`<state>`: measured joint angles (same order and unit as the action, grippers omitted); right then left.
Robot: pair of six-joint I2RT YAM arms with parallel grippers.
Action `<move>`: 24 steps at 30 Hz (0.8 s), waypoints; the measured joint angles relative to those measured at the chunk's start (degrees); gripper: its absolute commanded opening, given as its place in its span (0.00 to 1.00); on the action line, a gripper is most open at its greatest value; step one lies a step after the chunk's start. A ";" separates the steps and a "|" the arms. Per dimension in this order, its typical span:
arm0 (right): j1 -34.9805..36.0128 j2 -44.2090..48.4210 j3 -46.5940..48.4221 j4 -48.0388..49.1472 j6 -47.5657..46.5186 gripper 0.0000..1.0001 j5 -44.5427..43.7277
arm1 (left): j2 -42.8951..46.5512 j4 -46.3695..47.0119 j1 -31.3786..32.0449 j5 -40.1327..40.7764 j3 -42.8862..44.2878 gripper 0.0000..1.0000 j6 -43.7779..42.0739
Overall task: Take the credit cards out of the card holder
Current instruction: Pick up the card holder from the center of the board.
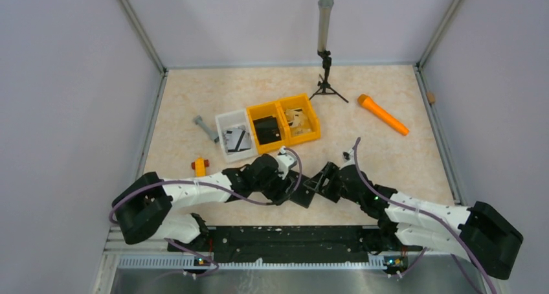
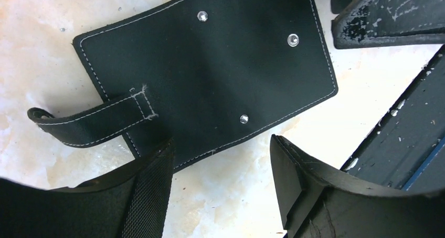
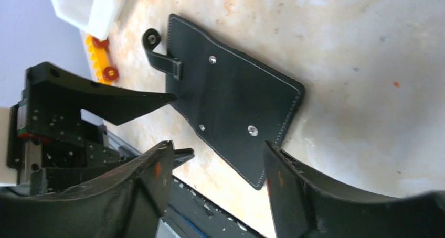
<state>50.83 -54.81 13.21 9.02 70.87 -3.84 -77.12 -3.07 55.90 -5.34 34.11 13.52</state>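
The card holder point(image 2: 210, 75) lies flat and closed on the table, black outer side up, with its strap point(image 2: 84, 123) loose at one side. No card shows in it. It also shows in the right wrist view point(image 3: 231, 101) and in the top view point(image 1: 303, 195), between both grippers. My left gripper point(image 2: 220, 167) is open and empty, its fingertips just above the holder's near edge. My right gripper point(image 3: 218, 164) is open and empty at the holder's opposite corner. Flat silvery and black cards point(image 1: 236, 139) lie in the white bin point(image 1: 228, 119).
Two orange bins point(image 1: 309, 116) stand next to the white bin; one holds a black blocky item point(image 1: 267, 131). An orange marker-like tube point(image 1: 383, 114), a small tripod with a post point(image 1: 325, 48), a grey piece point(image 1: 206, 128) and an orange piece point(image 1: 199, 166) lie around.
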 measured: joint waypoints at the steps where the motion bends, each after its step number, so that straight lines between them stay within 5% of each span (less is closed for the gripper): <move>1: -0.02 0.33 0.02 -0.98 0.20 0.73 -0.20 | 0.15 0.02 0.00 0.24 -0.39 0.69 -0.15; 13: -0.11 -2.97 -1.11 -1.64 5.95 0.74 2.89 | -8.35 -5.03 0.13 2.32 7.19 0.32 -1.03; 24: -0.11 -4.07 -3.65 5.51 8.70 0.50 5.14 | -10.45 -6.05 -0.02 2.73 9.20 0.25 -0.46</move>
<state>50.72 -58.87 9.56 14.52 79.57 1.30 -87.57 -9.13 55.88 -2.61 43.31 13.06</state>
